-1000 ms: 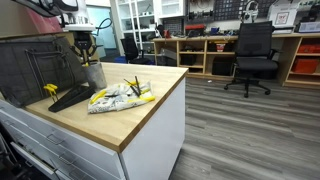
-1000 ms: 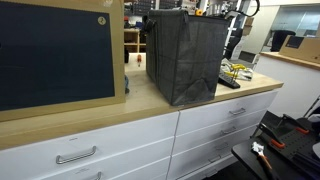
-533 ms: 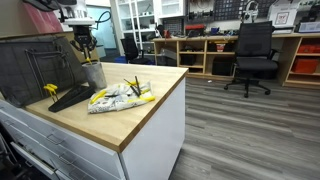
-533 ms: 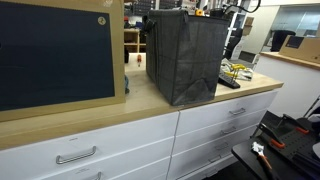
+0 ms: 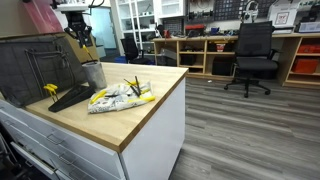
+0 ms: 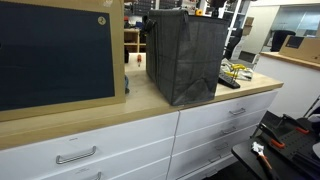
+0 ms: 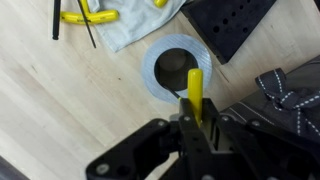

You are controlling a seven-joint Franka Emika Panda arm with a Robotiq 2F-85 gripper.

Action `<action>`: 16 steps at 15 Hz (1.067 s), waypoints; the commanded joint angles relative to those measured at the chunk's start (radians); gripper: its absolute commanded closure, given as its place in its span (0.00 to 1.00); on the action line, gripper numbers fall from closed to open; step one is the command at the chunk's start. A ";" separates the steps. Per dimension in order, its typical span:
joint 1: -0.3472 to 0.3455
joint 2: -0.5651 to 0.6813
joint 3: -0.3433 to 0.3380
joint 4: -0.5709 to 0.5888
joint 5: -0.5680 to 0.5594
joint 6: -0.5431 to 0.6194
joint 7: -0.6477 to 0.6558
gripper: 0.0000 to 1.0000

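Observation:
My gripper [image 7: 195, 122] is shut on a yellow-handled tool [image 7: 195, 88], which points down over the open mouth of a round metal cup [image 7: 152, 72]. In an exterior view the gripper [image 5: 82, 40] hangs above the cup [image 5: 93, 76], which stands at the back of the wooden countertop [image 5: 150, 105] beside a grey fabric bag [image 5: 35, 62]. The tool's lower end is hidden against the dark inside of the cup. In an exterior view the bag [image 6: 187, 55] hides the cup, and only the arm's top shows behind it.
A pale cloth [image 5: 115, 98] with yellow-handled tools on it lies mid-counter, also seen in the wrist view [image 7: 125, 25]. A black perforated plate [image 5: 68, 97] lies beside the cup. A framed dark board [image 6: 55, 55] stands at the counter's other end. An office chair [image 5: 252, 55] stands on the floor.
My gripper has risen a little above the cup with the yellow tool still in it. Nothing else has moved.

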 commanded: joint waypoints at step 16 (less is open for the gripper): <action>-0.014 -0.139 -0.002 -0.078 0.092 -0.256 -0.252 0.96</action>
